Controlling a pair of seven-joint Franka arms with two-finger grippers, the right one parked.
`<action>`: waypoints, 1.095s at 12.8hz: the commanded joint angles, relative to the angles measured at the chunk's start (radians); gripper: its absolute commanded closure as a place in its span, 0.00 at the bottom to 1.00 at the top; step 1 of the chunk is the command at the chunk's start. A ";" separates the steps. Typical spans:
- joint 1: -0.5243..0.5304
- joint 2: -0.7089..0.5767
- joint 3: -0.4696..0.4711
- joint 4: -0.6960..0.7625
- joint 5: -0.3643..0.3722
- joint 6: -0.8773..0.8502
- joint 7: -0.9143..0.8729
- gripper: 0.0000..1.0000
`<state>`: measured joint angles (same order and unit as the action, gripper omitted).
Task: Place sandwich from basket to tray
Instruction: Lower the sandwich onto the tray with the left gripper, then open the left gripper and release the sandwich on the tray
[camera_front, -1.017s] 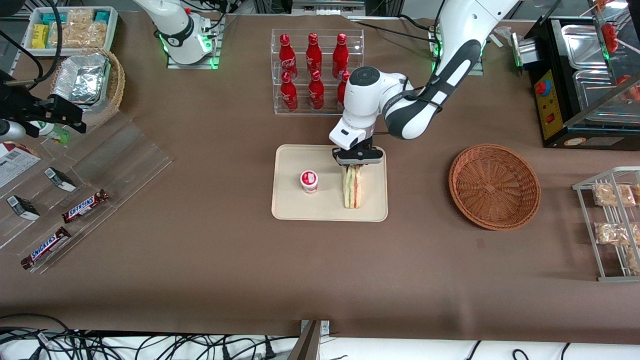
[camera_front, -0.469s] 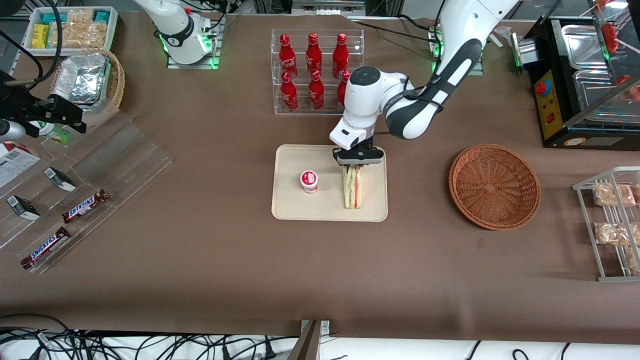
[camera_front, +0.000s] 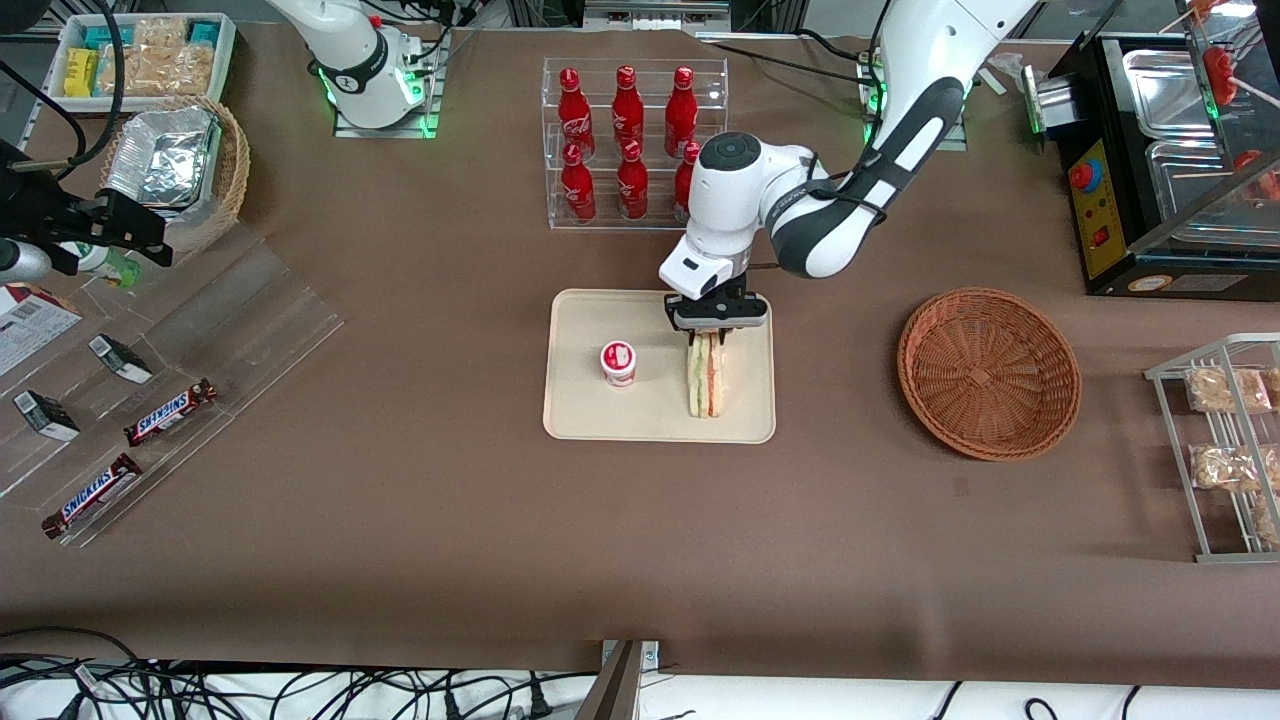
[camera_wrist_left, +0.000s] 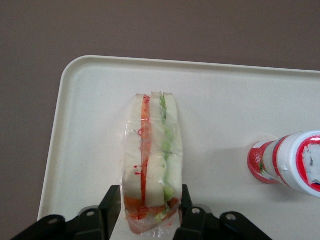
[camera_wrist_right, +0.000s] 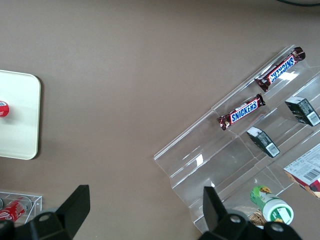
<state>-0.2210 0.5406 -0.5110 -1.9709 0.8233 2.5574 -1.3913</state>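
Front view, left to right. At centre frame lies the tray (camera_front: 580, 415), cream-beige, low-rimmed. On its left half stands a small red-and-white yogurt bottle (camera_front: 618, 362). On its right half the sandwich (camera_front: 704, 378) stands on edge, resting on the tray floor, filling layers facing up. The basket (camera_front: 988, 372), at centre right of the frame, holds nothing visible.

The gripper (camera_front: 706, 336) sits directly above the sandwich's upper end in the frame. In the wrist view its two black fingers (camera_wrist_left: 111, 200) flank the wedge's wide end, one on each bread face; the pincer is opening and letting go of the sandwich (camera_wrist_left: 152, 165), leaving it standing on the tray.

Assessment of handling: the item is judged light, soft and easily crushed; the clear wrap is likely slippery and may shift over the bread. The proper hold is across the two flat bread faces, near the thick end, with light force. The narrow standing edge suggests it may topple on release.
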 joint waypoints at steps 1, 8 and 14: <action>0.000 -0.039 -0.001 -0.031 0.027 -0.005 -0.028 0.00; 0.009 -0.060 -0.021 -0.023 0.023 -0.035 -0.025 0.00; 0.023 -0.094 -0.084 0.033 -0.091 -0.159 -0.019 0.00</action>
<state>-0.2135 0.4918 -0.5544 -1.9614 0.7999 2.4745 -1.4090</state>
